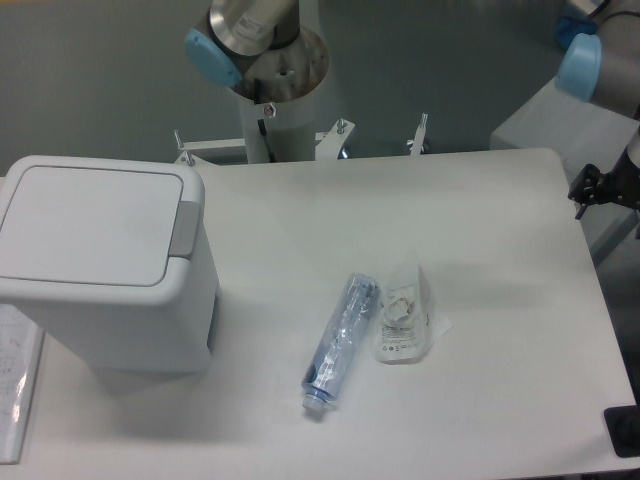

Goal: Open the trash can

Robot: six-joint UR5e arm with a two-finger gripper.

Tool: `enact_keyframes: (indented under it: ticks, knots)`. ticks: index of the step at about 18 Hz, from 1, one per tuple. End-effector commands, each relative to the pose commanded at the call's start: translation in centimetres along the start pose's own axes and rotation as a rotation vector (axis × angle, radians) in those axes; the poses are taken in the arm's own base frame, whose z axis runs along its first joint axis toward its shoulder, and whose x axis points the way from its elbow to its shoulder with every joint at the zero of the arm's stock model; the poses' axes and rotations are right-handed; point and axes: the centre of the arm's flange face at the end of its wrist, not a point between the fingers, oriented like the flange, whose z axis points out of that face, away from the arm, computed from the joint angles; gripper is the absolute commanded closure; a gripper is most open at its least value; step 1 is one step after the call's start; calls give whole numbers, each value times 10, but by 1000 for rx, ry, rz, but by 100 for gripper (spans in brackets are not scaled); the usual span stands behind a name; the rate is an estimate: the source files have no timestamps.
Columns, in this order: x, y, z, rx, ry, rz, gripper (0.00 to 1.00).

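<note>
1 trash can (95, 270) (lid shut, contents hidden) beside a bottle (341, 343).

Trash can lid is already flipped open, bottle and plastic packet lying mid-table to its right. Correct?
Not quite. The trash can is closed: the fixed camera view shows its flat lid lying flush on top, with the grey push tab at its right edge. The rest holds: the clear bottle and the plastic packet lie mid-table to its right.

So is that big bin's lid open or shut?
Shut: the trash can lid lies flat, flush within its rim.
</note>
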Motion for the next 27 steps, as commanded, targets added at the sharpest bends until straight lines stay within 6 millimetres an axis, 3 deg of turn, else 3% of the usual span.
enact_keyframes:
  ticks: [11, 16, 19, 21, 25, 27]
  knots:
    - [2, -3, -4, 5, 1, -8, 0]
    - [5, -19, -10, 57, 2, -64, 0]
    - [19, -22, -52, 84, 1, -139, 0]
    - [26, -25, -58, 80, 34, -171, 0]
    - [53, -58, -90, 114, 42, -207, 0]
    - [69, -87, -102, 141, 43, -223, 0]
